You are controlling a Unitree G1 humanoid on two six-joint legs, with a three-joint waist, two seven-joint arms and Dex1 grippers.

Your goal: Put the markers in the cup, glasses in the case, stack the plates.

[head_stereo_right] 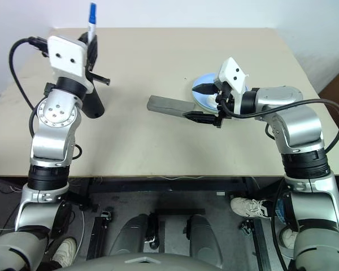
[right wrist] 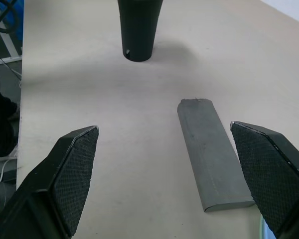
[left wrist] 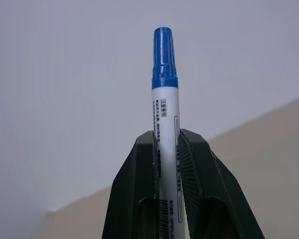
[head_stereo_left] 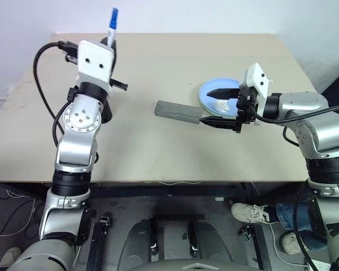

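At upper left, the left claw (head_stereo_left: 112, 35) pinches the blue-capped white marker (head_stereo_left: 112, 22) above the black tapered cup (head_stereo_right: 92, 100), not yet inside. The right claw (head_stereo_left: 221, 107), spread, hovers by the shut grey case (head_stereo_left: 177, 111) and stacked pale plates (head_stereo_left: 205, 92).

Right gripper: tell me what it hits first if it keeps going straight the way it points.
Probably the case. The open right gripper points slightly downward across the table, and the case lies flat just ahead between the fingers' lines. The cup stands farther on. Depth is uncertain; it might skim over the case.
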